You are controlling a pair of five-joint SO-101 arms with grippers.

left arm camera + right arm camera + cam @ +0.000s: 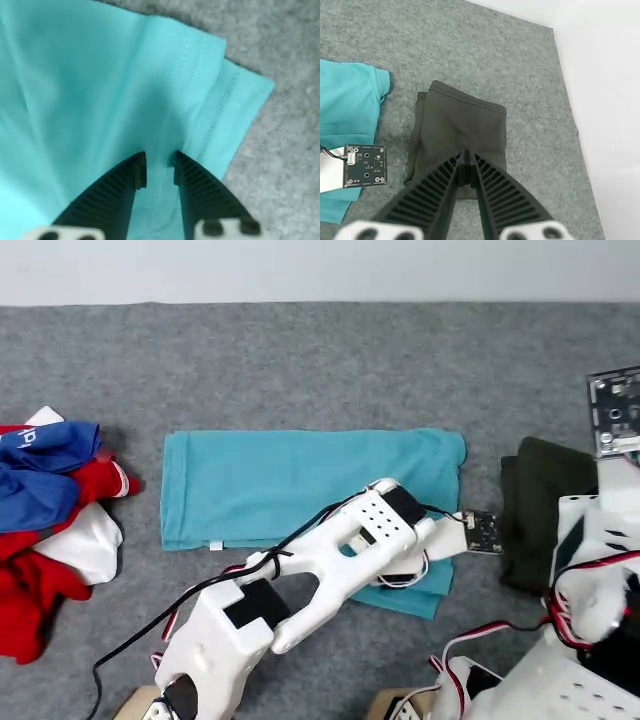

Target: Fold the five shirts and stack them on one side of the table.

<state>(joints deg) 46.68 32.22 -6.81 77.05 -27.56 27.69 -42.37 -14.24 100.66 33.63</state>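
Observation:
A teal shirt (290, 485) lies spread flat across the middle of the grey mat. My left arm (370, 530) reaches over its near right corner. In the left wrist view my left gripper (159, 170) is down on the teal shirt (100, 75) by a hemmed sleeve edge, its jaws still part open with the teal cloth beneath them. A folded dark green shirt (545, 510) lies at the right. My right gripper (467, 167) hangs shut and empty above the dark green shirt (465, 125).
A loose pile of red, blue and white shirts (50, 510) sits at the mat's left edge. The left arm's wrist camera board (365, 165) hangs beside the dark shirt. The mat (330, 360) ends at a white surface (610, 75) on the right.

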